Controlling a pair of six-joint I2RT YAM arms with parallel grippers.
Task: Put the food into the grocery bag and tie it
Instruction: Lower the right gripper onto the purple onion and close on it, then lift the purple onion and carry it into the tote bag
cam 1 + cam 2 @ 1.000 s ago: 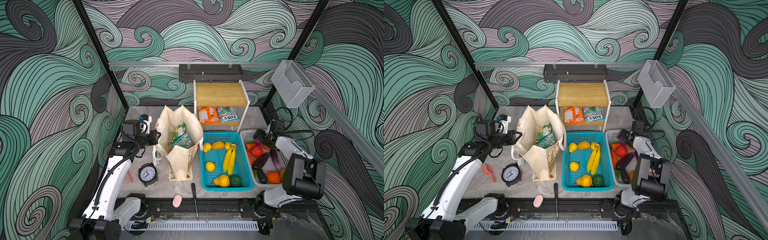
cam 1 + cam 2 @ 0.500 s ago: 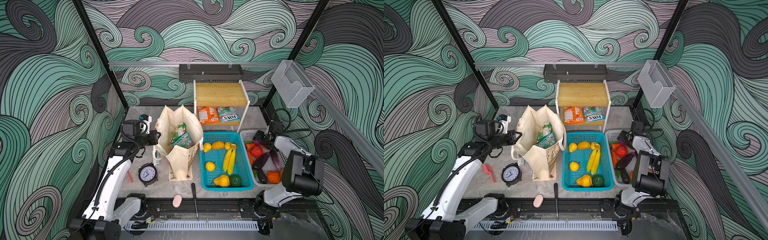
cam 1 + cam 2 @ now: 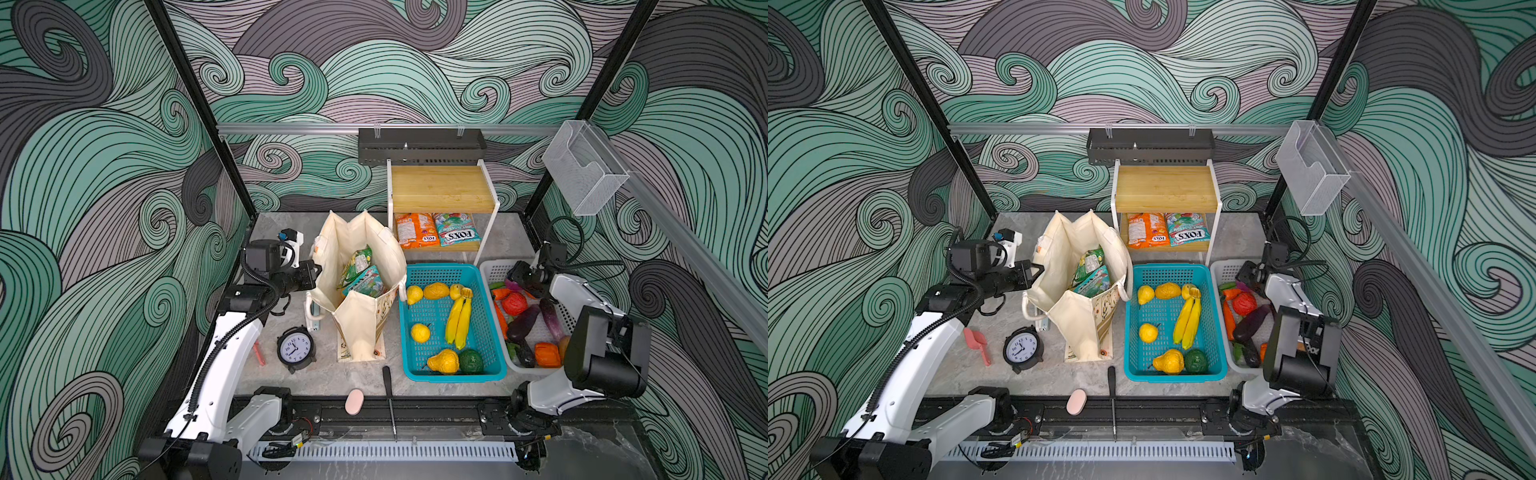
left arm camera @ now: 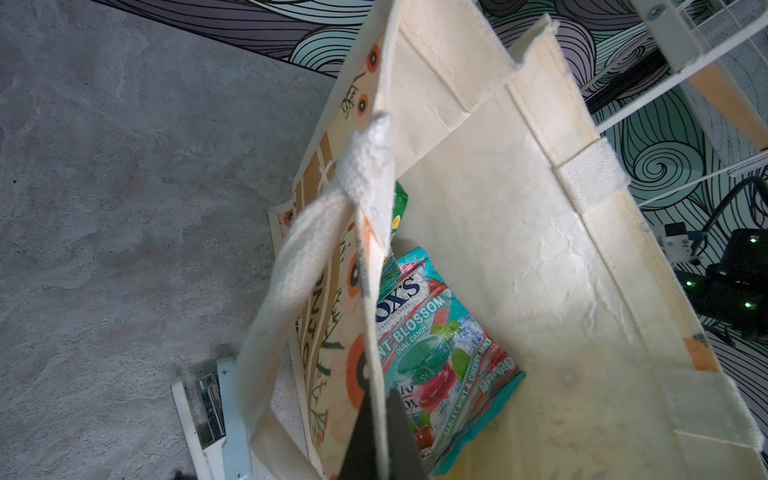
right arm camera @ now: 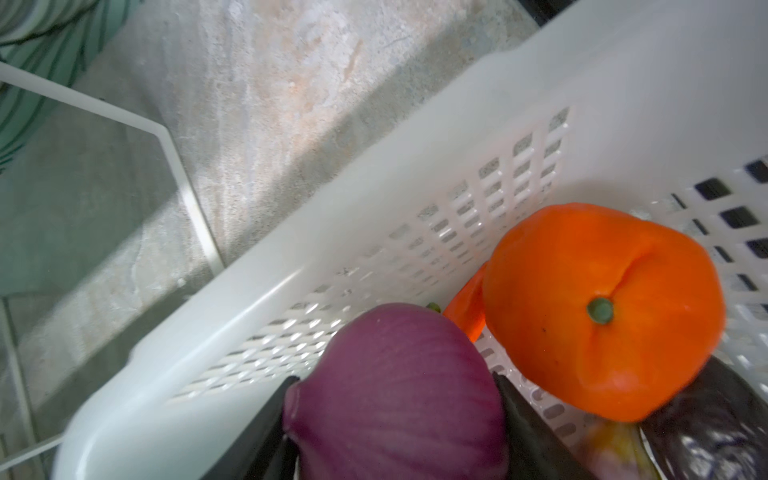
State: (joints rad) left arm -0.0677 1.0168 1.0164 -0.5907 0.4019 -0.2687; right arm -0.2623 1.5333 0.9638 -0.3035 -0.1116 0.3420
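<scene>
The left gripper [image 4: 376, 413] was clamped on the left rim of the grocery bag [image 3: 360, 328], with the cream cloth pinched between its fingers. The bag stood open on the table [image 3: 357, 379], just left of the teal basket [image 3: 451, 377]. It held 2 snack packets: a teal packet [image 4: 436, 353] and a green-yellow packet [image 3: 356, 262] on its far side.

At the right of the scene, the right gripper [image 5: 395, 378] reached into the far end of the white basket [image 5: 291, 257]. Its 2 fingers [image 5: 270, 419] sat against opposite sides of the purple onion [image 5: 399, 419], gripping it low in the basket, close to the wall. A red tomato lay just beside the onion, and an eggplant [image 3: 523, 324] lay nearer in the same basket. 2 bananas [image 3: 457, 320] lay in the teal basket. A black clock [image 3: 296, 348] stood near-left of the bag.
</scene>
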